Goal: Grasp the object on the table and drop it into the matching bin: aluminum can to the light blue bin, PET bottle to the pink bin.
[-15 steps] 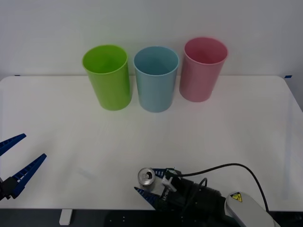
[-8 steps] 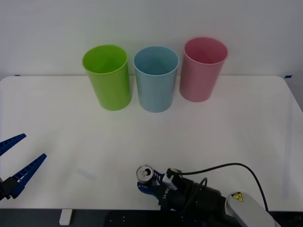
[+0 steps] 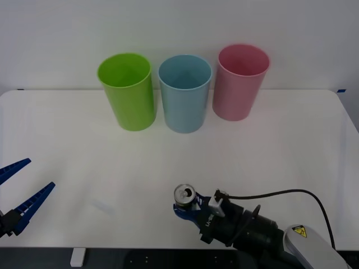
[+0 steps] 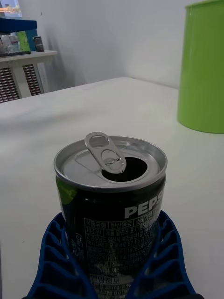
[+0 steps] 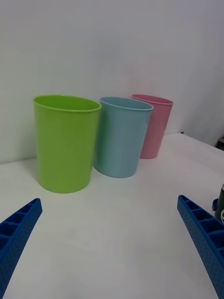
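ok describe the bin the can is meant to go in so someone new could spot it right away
Look to the far edge of the white table, where three tall cup-shaped bins stand in a row against the wall. The one you want is the light blue bin, in the middle of that row. The lime green bin stands on its left and the pink bin on its right, so its colour and middle place single it out.

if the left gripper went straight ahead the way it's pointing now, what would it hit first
Probably the lime green bin: it stands nearest ahead of the open left gripper, with bare table between. Depth is unclear, so it might pass between it and the light blue bin.
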Available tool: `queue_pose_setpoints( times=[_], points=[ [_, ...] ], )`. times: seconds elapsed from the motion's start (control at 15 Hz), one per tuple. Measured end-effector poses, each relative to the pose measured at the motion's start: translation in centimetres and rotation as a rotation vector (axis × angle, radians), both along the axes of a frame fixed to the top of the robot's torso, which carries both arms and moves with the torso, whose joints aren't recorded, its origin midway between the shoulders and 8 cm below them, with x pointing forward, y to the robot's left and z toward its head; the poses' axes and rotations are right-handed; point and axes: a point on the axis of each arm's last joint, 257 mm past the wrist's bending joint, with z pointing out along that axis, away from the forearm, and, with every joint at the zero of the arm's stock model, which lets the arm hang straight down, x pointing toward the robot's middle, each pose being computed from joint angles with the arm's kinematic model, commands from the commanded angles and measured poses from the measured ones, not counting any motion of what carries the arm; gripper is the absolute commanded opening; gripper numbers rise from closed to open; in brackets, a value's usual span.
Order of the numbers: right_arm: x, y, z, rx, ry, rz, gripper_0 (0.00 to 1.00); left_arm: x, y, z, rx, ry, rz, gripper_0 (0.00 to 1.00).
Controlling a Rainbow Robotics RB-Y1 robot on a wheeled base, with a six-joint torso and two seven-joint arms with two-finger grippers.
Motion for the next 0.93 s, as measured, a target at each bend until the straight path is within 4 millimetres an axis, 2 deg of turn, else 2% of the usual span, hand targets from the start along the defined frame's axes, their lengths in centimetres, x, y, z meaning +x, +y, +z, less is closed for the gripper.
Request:
queue_pose_setpoints(
  times=[0.4, 0.93],
  points=[
    [0.8, -3.5, 4.8, 0.088, 0.037, -0.059, 0.00, 0.0, 0.0, 0.0, 0.000, 0.000, 0.000, 1.00],
    [3.4, -7.7, 12.9, 0.218, 0.016, -0.134, 0.00, 0.0, 0.0, 0.0, 0.000, 0.000, 0.000, 1.00]
  ],
)
